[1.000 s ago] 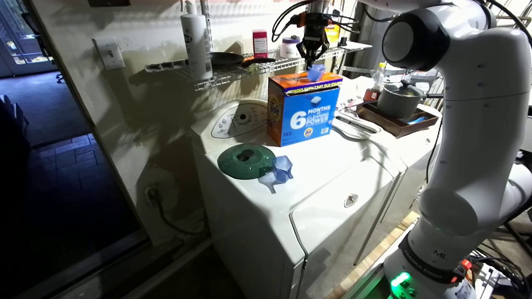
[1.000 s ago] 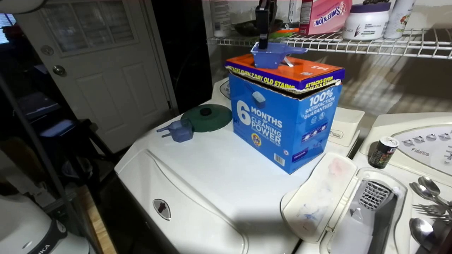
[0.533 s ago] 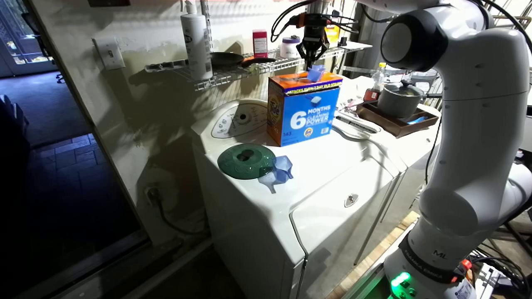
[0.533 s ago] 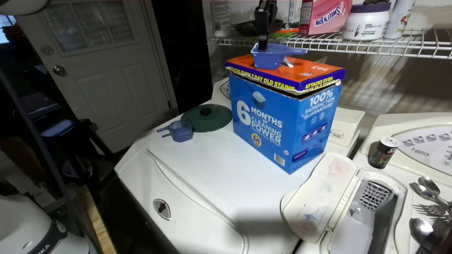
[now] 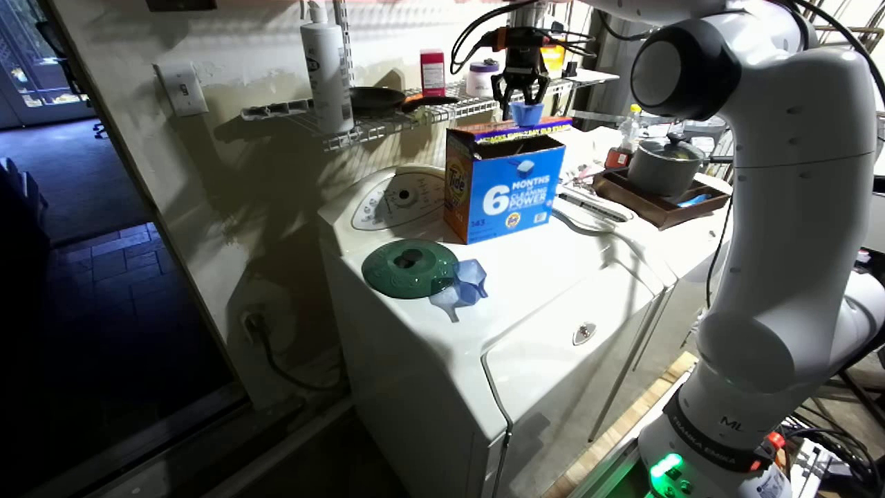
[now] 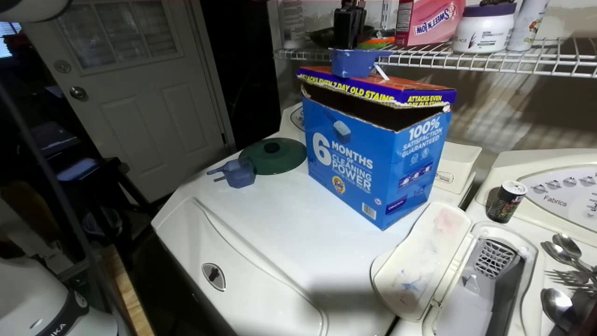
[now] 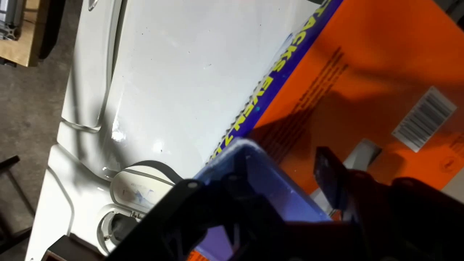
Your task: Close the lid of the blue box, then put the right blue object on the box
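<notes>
End effector (image 5: 521,102), 2 jaws apart, hangs at the blue scoop (image 6: 353,65) seemingly resting on the half-raised lid (image 6: 406,84).

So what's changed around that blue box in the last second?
The gripper has spread its jaws, letting go of the scoop on the box lid. That lid has lifted at the front, leaving a dark gap, and the scoop rose with it. The box, the other scoop and the green lid stayed where they were.
</notes>
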Action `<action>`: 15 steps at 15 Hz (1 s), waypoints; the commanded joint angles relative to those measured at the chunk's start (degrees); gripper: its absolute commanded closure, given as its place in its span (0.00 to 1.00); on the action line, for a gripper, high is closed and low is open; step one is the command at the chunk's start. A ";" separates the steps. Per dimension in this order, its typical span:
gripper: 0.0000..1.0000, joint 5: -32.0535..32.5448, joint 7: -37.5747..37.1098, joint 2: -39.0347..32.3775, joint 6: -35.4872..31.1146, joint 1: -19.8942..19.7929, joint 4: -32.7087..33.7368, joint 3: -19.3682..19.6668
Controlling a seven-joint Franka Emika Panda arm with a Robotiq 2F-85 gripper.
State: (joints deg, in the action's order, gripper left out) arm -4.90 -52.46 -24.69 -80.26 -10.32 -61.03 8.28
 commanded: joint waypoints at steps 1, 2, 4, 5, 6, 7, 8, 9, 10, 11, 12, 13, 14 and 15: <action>0.16 -0.17 -1.21 -0.58 1.78 0.37 1.71 -0.15; 0.09 0.05 -1.29 -0.46 1.70 0.57 1.63 -0.14; 0.00 0.56 -1.06 -0.42 1.67 1.03 1.77 -0.19; 0.00 0.97 -0.86 -0.52 1.79 1.32 2.01 -0.18; 0.00 1.07 -0.53 -0.61 1.81 1.49 2.19 -0.22; 0.00 1.11 -0.49 -0.71 1.80 1.64 2.29 -0.19; 0.00 1.08 -0.45 -0.76 1.88 1.77 2.45 -0.16; 0.00 1.11 -0.42 -0.80 1.96 1.87 2.61 -0.10; 0.00 1.15 -0.46 -0.90 1.88 1.99 2.71 -0.07; 0.00 1.22 -0.36 -0.87 1.88 2.05 2.76 -0.05; 0.00 1.55 -0.31 -0.82 1.93 2.25 2.85 -0.03; 0.00 1.96 -0.16 -0.82 2.05 2.42 3.03 -0.01; 0.00 2.46 -0.08 -0.87 2.27 2.60 3.21 0.02; 0.00 3.10 0.10 -0.91 2.59 2.87 3.43 0.03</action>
State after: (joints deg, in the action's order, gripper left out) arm -3.96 -52.46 -24.69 -80.19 -8.38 -60.36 8.18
